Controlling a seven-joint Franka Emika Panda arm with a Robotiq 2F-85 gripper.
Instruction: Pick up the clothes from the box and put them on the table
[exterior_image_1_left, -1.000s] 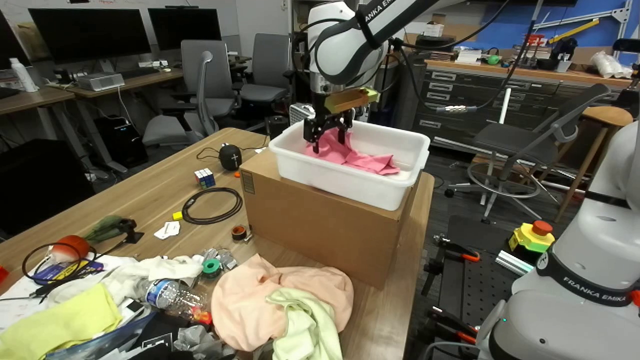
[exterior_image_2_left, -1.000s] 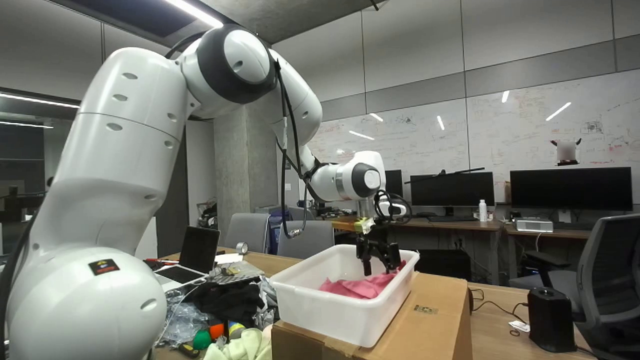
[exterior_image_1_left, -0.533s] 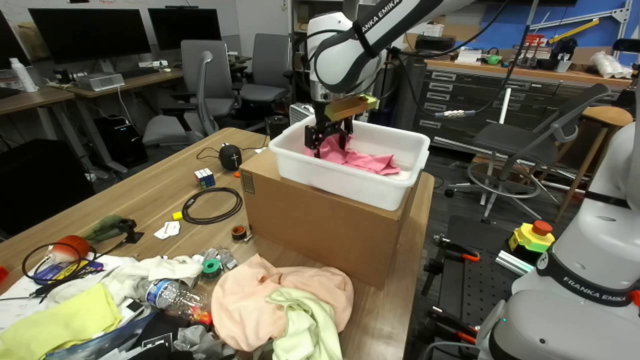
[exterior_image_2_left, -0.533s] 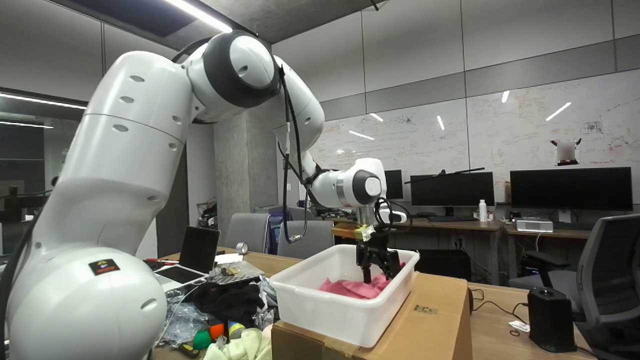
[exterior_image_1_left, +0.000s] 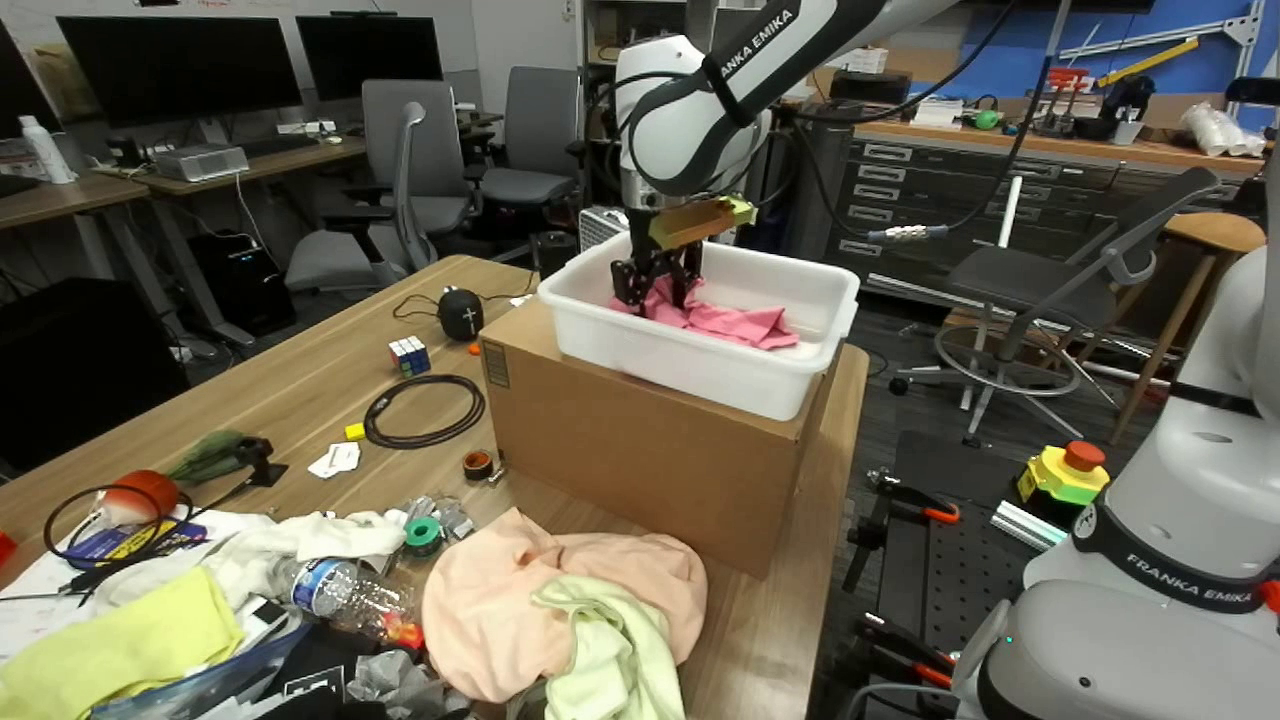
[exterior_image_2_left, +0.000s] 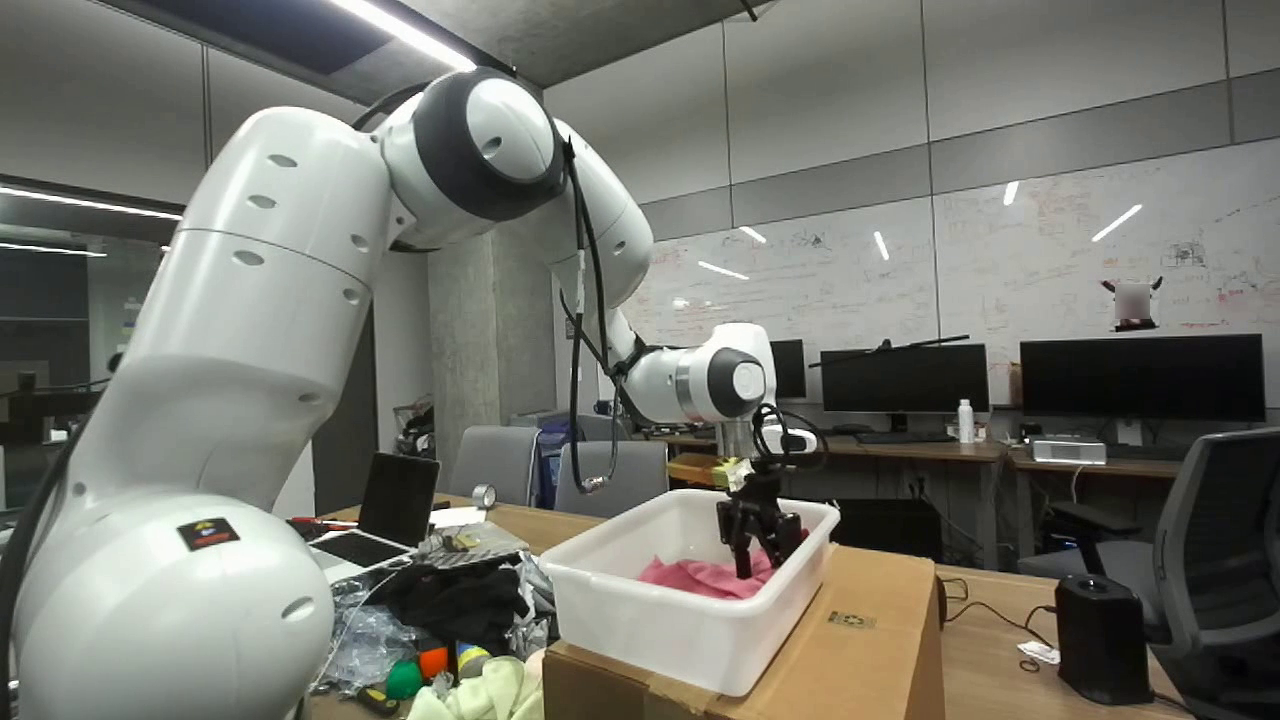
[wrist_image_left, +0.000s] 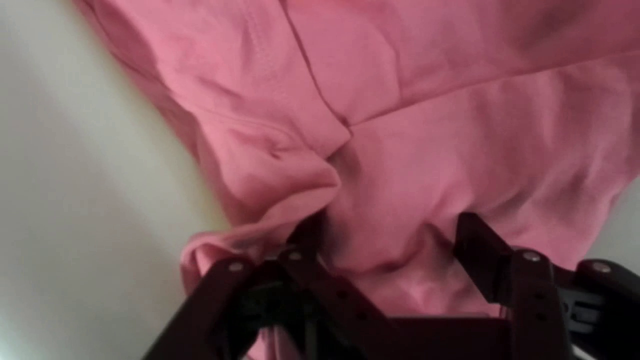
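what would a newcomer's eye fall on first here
Probably the big white robot arm, arching across an exterior view, its open gripper at the bright pink garment inside the white tub. Next might come the peach garment, with a light green one lying partly over it, on the table beside the brown carton under the tub.
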